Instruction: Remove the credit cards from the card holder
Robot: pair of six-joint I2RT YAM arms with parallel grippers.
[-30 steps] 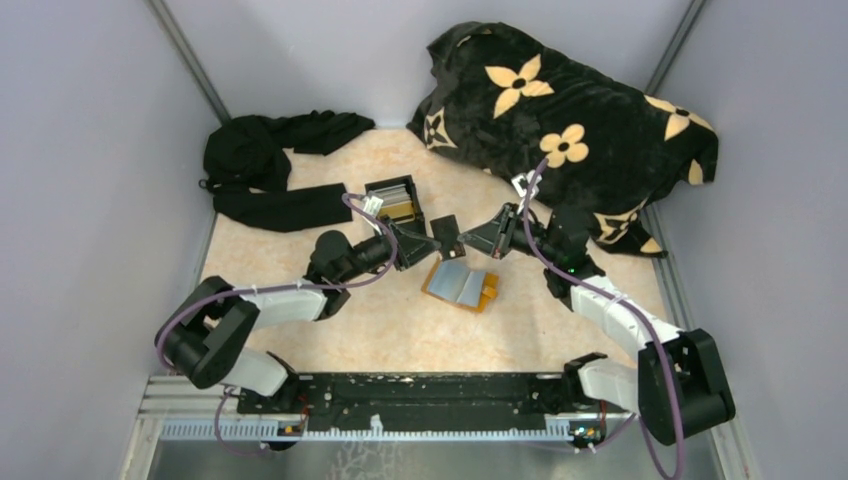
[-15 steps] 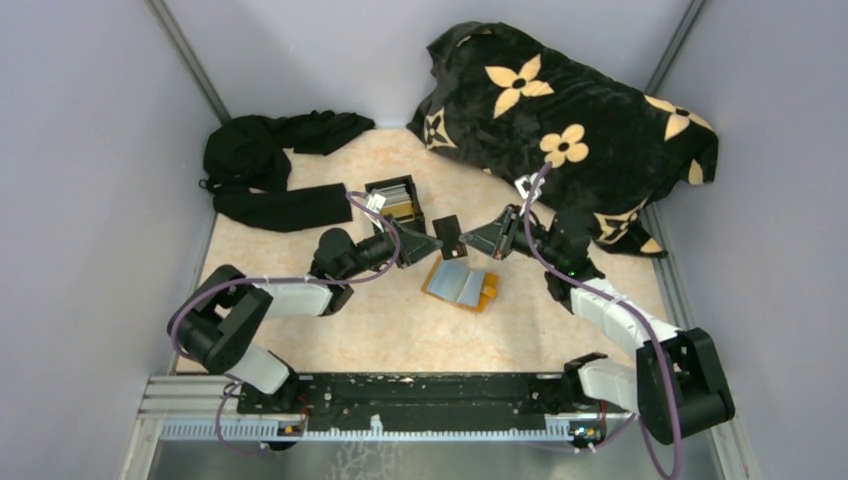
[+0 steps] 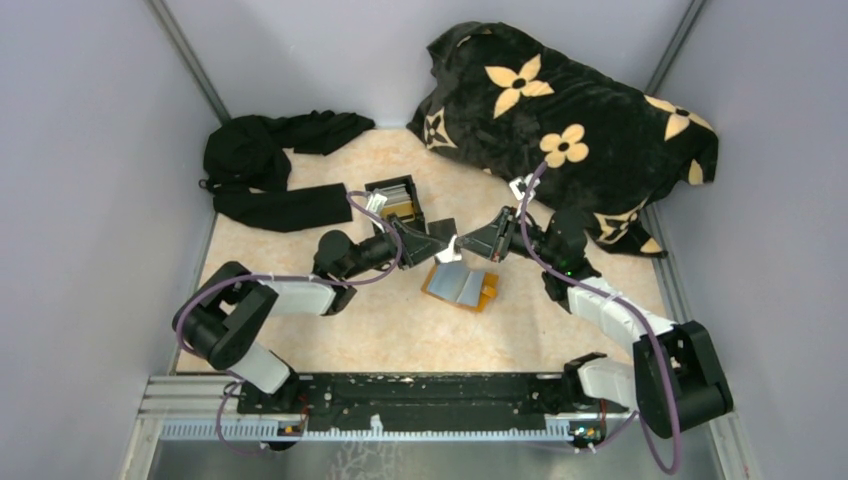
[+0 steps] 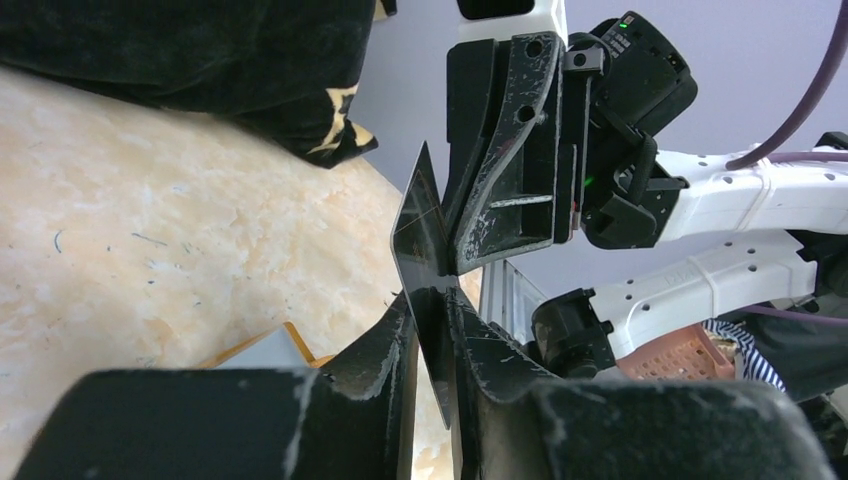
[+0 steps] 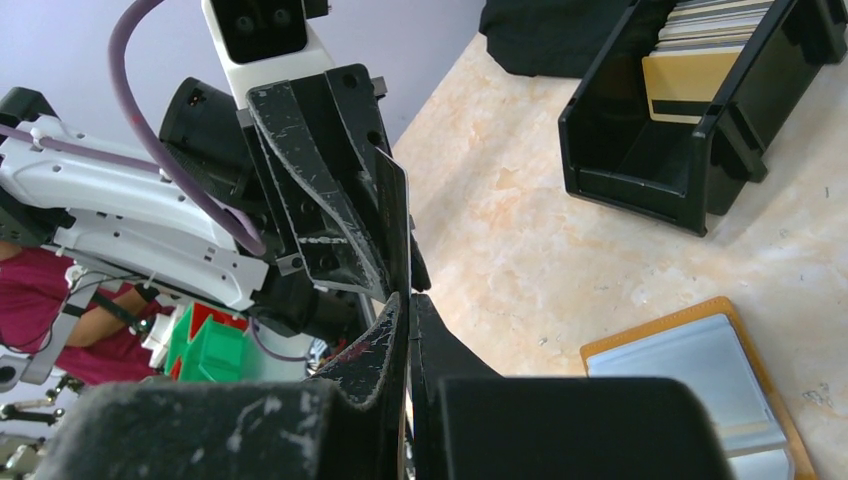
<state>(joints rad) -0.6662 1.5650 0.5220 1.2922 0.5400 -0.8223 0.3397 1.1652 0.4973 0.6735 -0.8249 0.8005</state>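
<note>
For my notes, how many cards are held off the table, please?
1: a dark card, mid-air, pinched by the right gripper, reaching into the left gripper; none apparently hidden.

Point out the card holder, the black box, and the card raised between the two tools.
card holder point(image 3: 461, 284): top view, the grey panel at its middle.
black box point(image 5: 640, 198): right wrist view, its near wall.
card point(image 4: 420, 235): left wrist view, its dark face.
</note>
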